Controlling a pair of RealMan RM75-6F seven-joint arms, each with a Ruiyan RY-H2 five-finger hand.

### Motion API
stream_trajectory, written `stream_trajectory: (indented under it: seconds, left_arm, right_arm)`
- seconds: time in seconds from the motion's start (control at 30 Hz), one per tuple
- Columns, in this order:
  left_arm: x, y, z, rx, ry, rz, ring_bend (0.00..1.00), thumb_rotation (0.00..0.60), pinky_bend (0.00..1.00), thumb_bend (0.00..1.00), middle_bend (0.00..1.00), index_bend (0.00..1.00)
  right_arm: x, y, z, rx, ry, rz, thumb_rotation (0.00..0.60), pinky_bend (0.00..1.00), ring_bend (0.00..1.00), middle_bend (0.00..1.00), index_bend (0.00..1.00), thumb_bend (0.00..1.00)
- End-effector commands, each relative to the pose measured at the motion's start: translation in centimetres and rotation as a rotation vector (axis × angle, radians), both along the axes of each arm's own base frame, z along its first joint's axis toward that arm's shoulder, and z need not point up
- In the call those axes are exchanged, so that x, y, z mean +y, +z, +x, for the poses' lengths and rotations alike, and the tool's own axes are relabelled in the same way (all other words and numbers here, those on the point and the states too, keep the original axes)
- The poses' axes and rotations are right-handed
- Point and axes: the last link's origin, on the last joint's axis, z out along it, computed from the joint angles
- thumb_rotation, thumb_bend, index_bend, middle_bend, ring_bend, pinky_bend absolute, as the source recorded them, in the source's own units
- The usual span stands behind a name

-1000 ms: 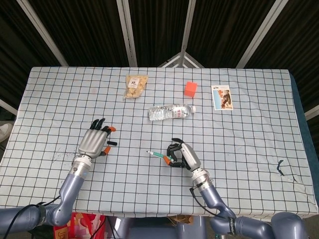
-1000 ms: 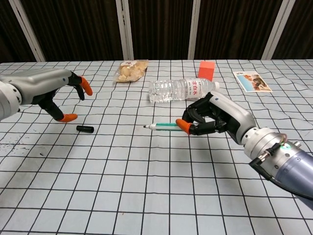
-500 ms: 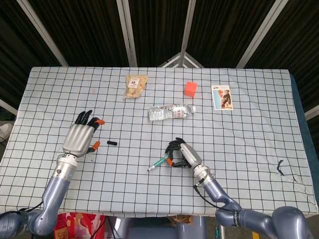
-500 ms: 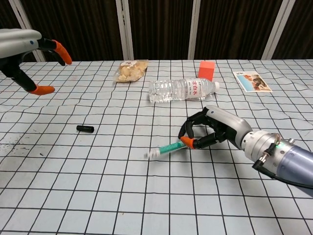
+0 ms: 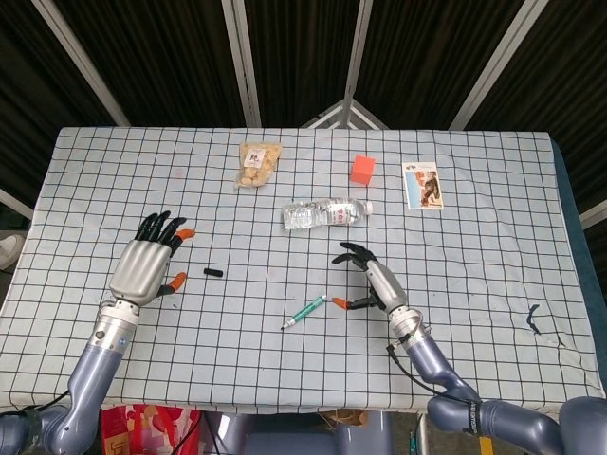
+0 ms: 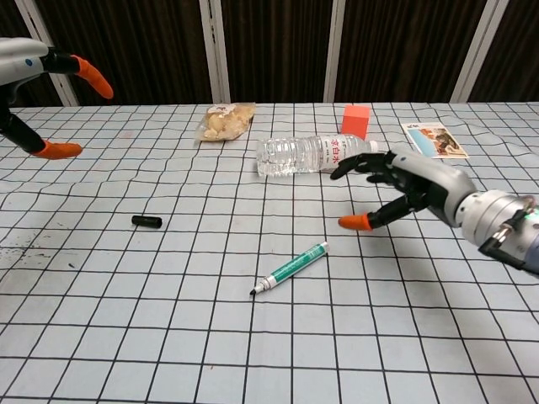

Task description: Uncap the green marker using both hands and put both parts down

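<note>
Both parts of the green marker already lie on the table, so the task looks essentially finished; only clearing the arms away seems left.

Marker body lies flat, uncapped, tip toward the robot's near-left, roughly mid-table and toward the front edge. In the chest view, marker body sits alone, nothing touching it. Cap is small, dark, lying on its side, well apart from the body, off to the left. The same cap is clear in the chest view.

Right hand is released: fingers spread, holding nothing, hovering just beside the marker's back end, not touching it. In the chest view the right hand is above the table with thumb tip pointing toward the marker. Left hand is also released, fingers apart and empty, near the cap but clear of it; the chest view catches only part of it at the frame's left edge.

Next move, my call: lift and pull both arms back without brushing either part. Round marker could roll if nudged, and the cap too.

Other stuff, all on the far half:
- water bottle on its side, behind the right hand
- snack bag far left of centre
- orange block
- picture card far right

Nothing blocks a retreat; the marker is the nearest item to the right hand, and the bottle sits beyond it.
</note>
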Motion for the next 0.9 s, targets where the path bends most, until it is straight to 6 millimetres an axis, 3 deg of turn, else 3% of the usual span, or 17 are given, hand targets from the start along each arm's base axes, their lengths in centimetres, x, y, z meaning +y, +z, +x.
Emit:
stream_trajectory:
  seconds: [0.03,0.23,0.4,0.7,0.9]
  left_arm:
    - [-1.4,-0.4,-1.1,0.023,0.015,0.006,0.00,0.600,0.00,0.40,0.07,0.20]
    - [-2.8,-2.1,-3.6,0.062,0.034,0.025,0.00,0.600,0.00,0.38,0.03,0.17]
    - [-3.9,-2.5,-6.3,0.061,0.029,0.059,0.00,0.600,0.00,0.38,0.03,0.17]
    - [-4.7,-1.6,-11.0,0.010,0.090,0.067,0.00,0.600,0.00,0.38,0.04,0.17]
    - [-5.2,-1.0,-12.7,0.003,0.106,0.074,0.00,0.600,0.00,0.38,0.04,0.17]
  right_arm:
    - [1.3,4.2,-1.1,0.180,0.027,-0.189,0.600,0.00,0.06,0.12,0.33,0.20]
    - [4.0,7.1,-2.2,0.540,0.059,-0.396,0.600,0.00,0.06,0.12,0.33,0.20]
    - [6.4,9.0,-5.2,0.751,0.053,-0.481,0.600,0.00,0.08,0.12,0.33,0.20]
    - [10.2,12.3,-11.2,0.810,-0.048,-0.498,0.600,0.00,0.10,0.12,0.33,0.20]
    - [11.8,14.2,-14.7,0.807,-0.128,-0.470,0.600,0.00,0.10,0.12,0.33,0.20]
